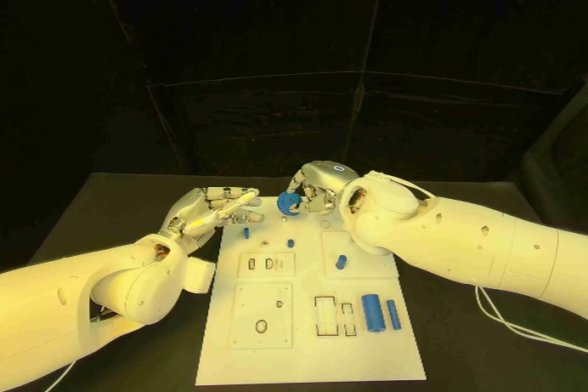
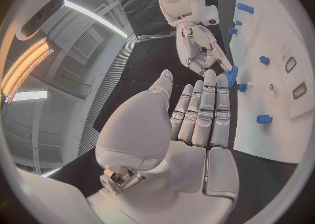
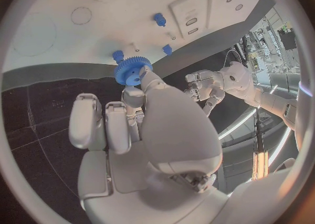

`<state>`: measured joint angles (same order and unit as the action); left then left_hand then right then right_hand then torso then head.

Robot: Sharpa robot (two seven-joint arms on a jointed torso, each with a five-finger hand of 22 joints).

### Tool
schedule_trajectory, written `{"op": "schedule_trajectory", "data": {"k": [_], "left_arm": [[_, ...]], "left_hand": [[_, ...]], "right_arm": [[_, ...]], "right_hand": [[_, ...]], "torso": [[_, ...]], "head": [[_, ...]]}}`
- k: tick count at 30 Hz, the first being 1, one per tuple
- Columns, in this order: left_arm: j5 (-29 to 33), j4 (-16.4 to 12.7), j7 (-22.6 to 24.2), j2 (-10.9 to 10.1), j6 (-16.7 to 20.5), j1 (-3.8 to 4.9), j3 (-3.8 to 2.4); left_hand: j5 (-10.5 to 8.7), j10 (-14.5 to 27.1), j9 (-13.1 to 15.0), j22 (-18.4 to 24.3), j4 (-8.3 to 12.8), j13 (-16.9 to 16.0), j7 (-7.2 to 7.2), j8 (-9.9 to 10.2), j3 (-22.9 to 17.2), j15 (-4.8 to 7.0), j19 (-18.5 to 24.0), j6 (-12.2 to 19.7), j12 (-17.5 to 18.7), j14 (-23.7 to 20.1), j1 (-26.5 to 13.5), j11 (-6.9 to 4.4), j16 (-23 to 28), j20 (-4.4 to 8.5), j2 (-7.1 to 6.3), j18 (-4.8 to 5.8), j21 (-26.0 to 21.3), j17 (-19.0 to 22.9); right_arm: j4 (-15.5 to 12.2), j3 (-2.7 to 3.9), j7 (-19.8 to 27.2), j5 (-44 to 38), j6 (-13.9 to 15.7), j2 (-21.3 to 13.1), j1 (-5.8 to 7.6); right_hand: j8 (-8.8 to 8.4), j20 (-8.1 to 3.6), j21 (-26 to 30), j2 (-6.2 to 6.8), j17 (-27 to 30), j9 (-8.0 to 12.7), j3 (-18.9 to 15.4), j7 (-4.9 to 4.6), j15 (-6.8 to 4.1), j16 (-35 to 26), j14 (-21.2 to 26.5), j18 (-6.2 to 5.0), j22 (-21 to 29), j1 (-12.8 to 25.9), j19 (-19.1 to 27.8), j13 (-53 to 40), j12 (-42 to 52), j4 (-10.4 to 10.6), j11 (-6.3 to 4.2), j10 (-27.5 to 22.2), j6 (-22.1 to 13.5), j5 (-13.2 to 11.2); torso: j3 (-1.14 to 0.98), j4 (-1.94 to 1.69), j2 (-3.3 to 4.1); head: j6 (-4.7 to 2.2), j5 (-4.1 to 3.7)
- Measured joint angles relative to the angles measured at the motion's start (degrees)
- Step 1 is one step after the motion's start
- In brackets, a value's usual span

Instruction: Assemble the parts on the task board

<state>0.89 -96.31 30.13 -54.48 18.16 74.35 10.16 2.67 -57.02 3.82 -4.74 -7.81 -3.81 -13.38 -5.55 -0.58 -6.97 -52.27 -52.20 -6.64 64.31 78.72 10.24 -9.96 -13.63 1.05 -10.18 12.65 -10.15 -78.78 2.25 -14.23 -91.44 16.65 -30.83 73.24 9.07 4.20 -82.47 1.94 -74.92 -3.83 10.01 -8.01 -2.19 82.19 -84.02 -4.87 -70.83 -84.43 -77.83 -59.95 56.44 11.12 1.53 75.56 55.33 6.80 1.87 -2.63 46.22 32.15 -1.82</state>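
Note:
My right hand (image 1: 316, 186) hovers over the far edge of the white task board (image 1: 307, 349) and pinches a blue gear (image 1: 289, 203) at its fingertips. In the right wrist view the blue gear (image 3: 133, 71) sits between the thumb and a finger of that right hand (image 3: 141, 124), just above the task board (image 3: 72, 3). My left hand (image 1: 215, 207) is stretched out flat beside the board's far left corner and holds nothing. In the left wrist view the left hand (image 2: 197, 124) points its straight fingers toward the right hand (image 2: 200, 50) and the gear (image 2: 231, 74).
Small blue pegs (image 1: 246, 234) (image 1: 291, 242) and a short blue piece (image 1: 342, 261) stand on the board's far half. Two blue cylinders (image 1: 371, 312) (image 1: 393, 314) lie at its right edge next to rectangular slots (image 1: 326, 315). Black table (image 1: 490, 349) surrounds the board.

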Motion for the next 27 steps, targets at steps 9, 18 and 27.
{"op": "schedule_trajectory", "data": {"k": [9, 18, 27], "left_arm": [[0.00, -0.02, 0.00, 0.05, -0.01, 0.01, -0.01], [0.00, -0.06, 0.01, 0.06, -0.05, 0.01, -0.01], [0.00, 0.11, 0.01, 0.22, -0.10, 0.02, -0.01]], "left_hand": [[0.00, 0.00, 0.00, 0.05, 0.00, 0.00, 0.00, 0.00, 0.00, 0.00, 0.00, 0.00, 0.00, 0.00, 0.00, 0.00, 0.00, 0.00, 0.00, 0.00, 0.00, 0.01], [0.00, 0.00, 0.00, 0.05, 0.00, 0.00, 0.00, 0.00, 0.00, 0.00, 0.00, 0.00, 0.00, 0.00, 0.00, 0.00, 0.00, 0.00, 0.00, 0.00, 0.00, 0.01], [0.00, 0.00, 0.00, 0.04, 0.00, 0.00, 0.00, 0.00, 0.00, 0.00, 0.00, 0.00, 0.00, 0.00, 0.00, 0.00, 0.00, 0.00, 0.00, 0.00, 0.00, -0.04]], "right_arm": [[1.62, -0.72, -1.04, -0.56, -1.52, 3.11, -0.43], [2.70, -1.72, -1.86, -1.74, -2.60, 4.38, -0.68], [3.10, -1.88, -1.94, -2.77, -3.19, 4.88, -0.74]], "right_hand": [[-0.45, 0.00, 0.00, 0.48, 0.01, 0.04, 0.59, -0.03, 0.01, 0.00, 0.00, 0.00, 0.01, 0.47, 0.00, 0.26, -0.39, -0.56, 0.23, -0.23, 0.15, 1.58], [-0.87, 0.00, 0.00, 0.63, 0.01, 0.04, 0.91, 0.00, 0.02, 0.00, 0.00, 0.00, 0.01, 0.62, 0.00, 0.68, -0.86, -0.88, 0.43, -0.43, 0.36, 1.89], [-1.41, 0.00, 0.00, 1.22, 0.01, 0.03, 1.55, -0.03, 0.02, 0.00, 0.00, 0.00, 0.12, 1.20, 0.01, 1.34, -2.13, -1.52, 0.72, -0.77, 0.77, 1.83]], "torso": [[-0.04, 0.11, 0.02], [-0.06, 0.12, 0.01], [-0.08, 0.14, 0.01]], "head": [[0.21, 0.29], [0.36, 0.39], [0.47, 0.32]]}}
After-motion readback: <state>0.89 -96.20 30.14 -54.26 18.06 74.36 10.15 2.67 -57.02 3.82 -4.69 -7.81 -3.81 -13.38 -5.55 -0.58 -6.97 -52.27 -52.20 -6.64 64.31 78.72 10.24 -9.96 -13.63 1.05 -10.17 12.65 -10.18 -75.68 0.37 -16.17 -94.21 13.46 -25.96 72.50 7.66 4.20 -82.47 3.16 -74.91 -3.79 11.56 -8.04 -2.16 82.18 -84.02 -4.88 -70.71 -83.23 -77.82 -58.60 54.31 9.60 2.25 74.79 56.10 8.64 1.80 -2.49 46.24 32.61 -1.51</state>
